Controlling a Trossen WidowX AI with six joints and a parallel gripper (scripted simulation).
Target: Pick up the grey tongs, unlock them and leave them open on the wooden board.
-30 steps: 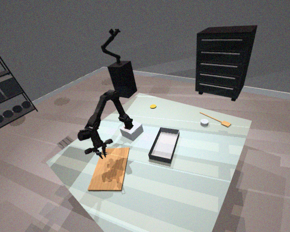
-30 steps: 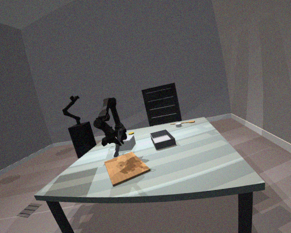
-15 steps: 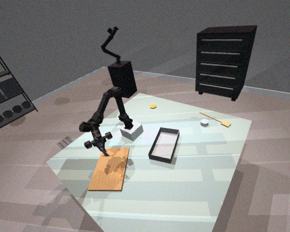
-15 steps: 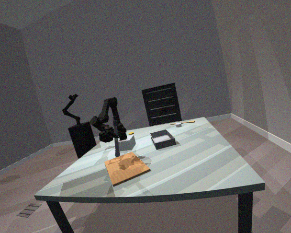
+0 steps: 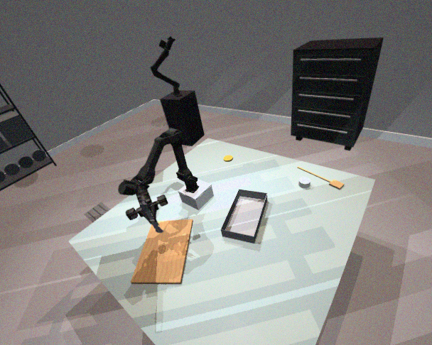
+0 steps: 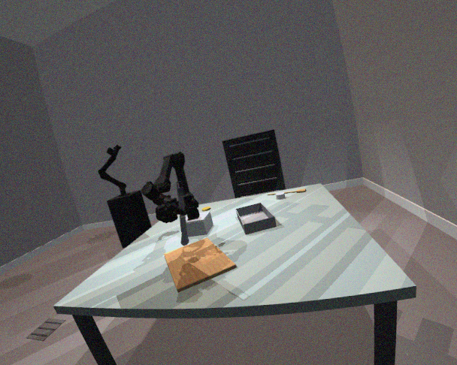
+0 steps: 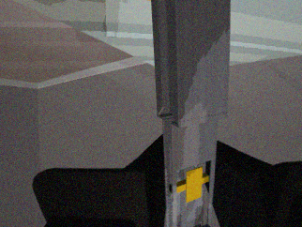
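Nearest, wooden board (image 5: 163, 250): flat on the pale table (image 5: 268, 267), toward the table's near left quarter; long edges running roughly 12 to 6 o'clock in the top view.

Next, grey tongs (image 6: 183, 224): held off the table, tips pointing down at the board's far edge, at about 12 o'clock of the board. Whether the tips touch the wood cannot be told. In the wrist view the tongs (image 7: 189, 94) fill the centre of frame, arms lying together, with a yellow lock piece (image 7: 193, 183) near the hinge end.

Gripper (image 5: 149, 211): clamped on the tongs near their hinge end, fingers dark on either side of the grey shaft. Arm folded over from its white base block (image 5: 196, 194), at about 1 o'clock of the board.

Roasting tin (image 5: 244, 215): dark-walled, pale inside, at 3 o'clock of the base block, well apart from the board; nothing lying across it.

Farther: yellow disc (image 5: 227, 157), small white puck (image 5: 304, 182), orange-handled spatula (image 5: 322, 178).

Beyond the table: black pedestal (image 5: 182, 116), dark drawer chest (image 5: 333, 91), wire shelf (image 5: 8, 140).
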